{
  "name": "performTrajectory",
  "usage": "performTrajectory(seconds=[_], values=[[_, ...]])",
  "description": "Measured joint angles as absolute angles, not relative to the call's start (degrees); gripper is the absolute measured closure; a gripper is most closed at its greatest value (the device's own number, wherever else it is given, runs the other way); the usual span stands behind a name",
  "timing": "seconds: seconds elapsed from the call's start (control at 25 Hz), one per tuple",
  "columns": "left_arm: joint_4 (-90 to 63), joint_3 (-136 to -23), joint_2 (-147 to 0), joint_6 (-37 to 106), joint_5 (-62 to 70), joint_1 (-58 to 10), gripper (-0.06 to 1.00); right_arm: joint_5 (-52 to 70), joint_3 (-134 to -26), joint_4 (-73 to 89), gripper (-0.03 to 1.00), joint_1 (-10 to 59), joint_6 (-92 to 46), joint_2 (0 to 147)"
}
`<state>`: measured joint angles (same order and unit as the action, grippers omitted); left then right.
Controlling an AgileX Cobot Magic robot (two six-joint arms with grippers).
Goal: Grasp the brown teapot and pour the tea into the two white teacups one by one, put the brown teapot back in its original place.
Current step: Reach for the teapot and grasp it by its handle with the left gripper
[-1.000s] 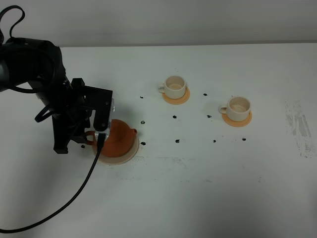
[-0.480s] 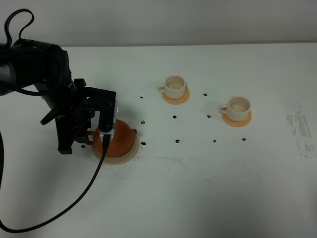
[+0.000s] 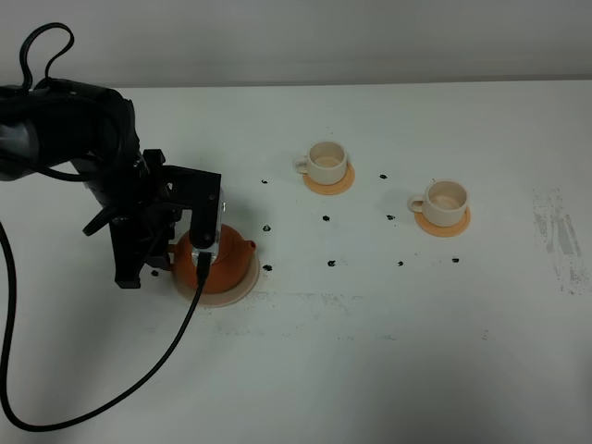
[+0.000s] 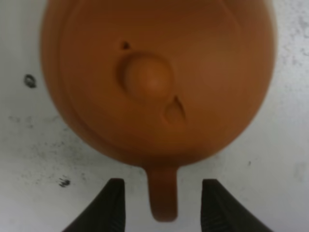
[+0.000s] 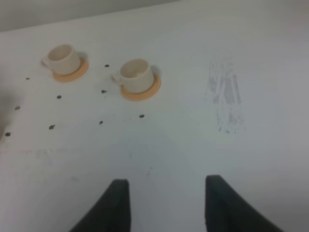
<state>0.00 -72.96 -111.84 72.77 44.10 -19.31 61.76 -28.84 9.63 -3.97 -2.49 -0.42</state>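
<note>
A white table (image 3: 370, 370) fills the view, with a pale wall (image 3: 324, 37) behind its far edge. Small black dots (image 3: 326, 219) are scattered across its middle. A grey smudge (image 3: 558, 240) marks the right side, and faint dark scuffs (image 3: 324, 298) run nearer the front.

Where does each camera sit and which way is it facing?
Exterior high: mounted high, looking down on the table; the left arm shows.
Left wrist: straight down onto the brown teapot; left claw straddles its handle.
Right wrist: slanting down at both white teacups; right claw shows.
Shared: exterior and right wrist both show the teacups.
</note>
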Motion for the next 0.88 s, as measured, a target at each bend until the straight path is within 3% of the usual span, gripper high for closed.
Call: performTrajectory(seconds=[0.36, 0.56, 0.88], values=[[-0.4, -73.0, -113.0, 72.8, 43.9, -19.4, 0.56, 61.8, -28.8, 9.6, 0.58, -4.0, -2.5, -0.4], [-0.3, -73.0, -113.0, 70.0, 43.8, -19.4, 0.83, 61.8, -28.8, 9.6, 0.58, -4.0, -2.5, -0.4], [-0.4, -73.0, -112.9, 68.5, 43.9, -19.4, 0.82, 61.8, -28.8, 9.6, 0.58, -4.0, -2.5, -0.4]])
